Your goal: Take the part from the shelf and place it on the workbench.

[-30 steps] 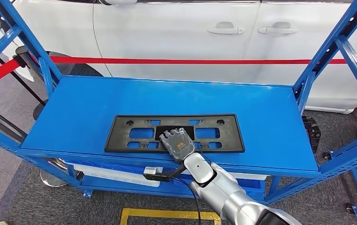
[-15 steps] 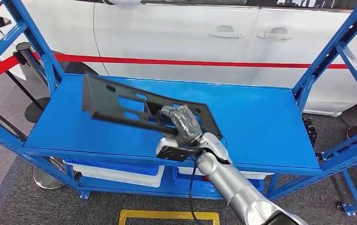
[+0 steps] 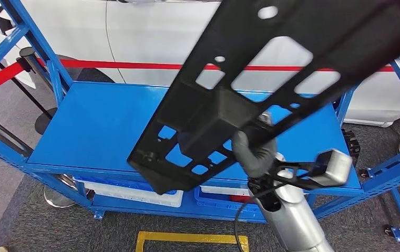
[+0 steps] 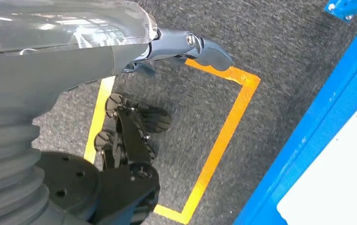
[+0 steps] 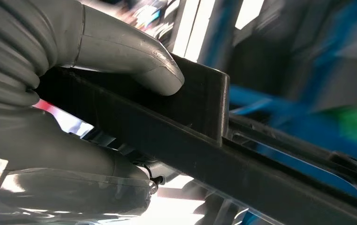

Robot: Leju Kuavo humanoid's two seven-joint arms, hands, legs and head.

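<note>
Holding: the right hand [image 3: 254,152] has its fingers closed on the part [image 3: 271,68], one black flat frame with many cut-outs; the thumb [image 5: 125,49] presses one face.
Place of part: lifted off the shelf [image 3: 90,131], up near the head camera, not touching the blue top.
Long axis: it runs slanted from below the fingers, on the robot's left, to far above them on the right; most of the length lies beyond the fingers.
Nearer hand: the right one, as it carries the part.
Left hand [image 4: 190,47]: hangs over the floor, holds nothing; the fingers are fully open.
Count: one part, one shelf.
Workbench: I judge the carrying is under way.
</note>
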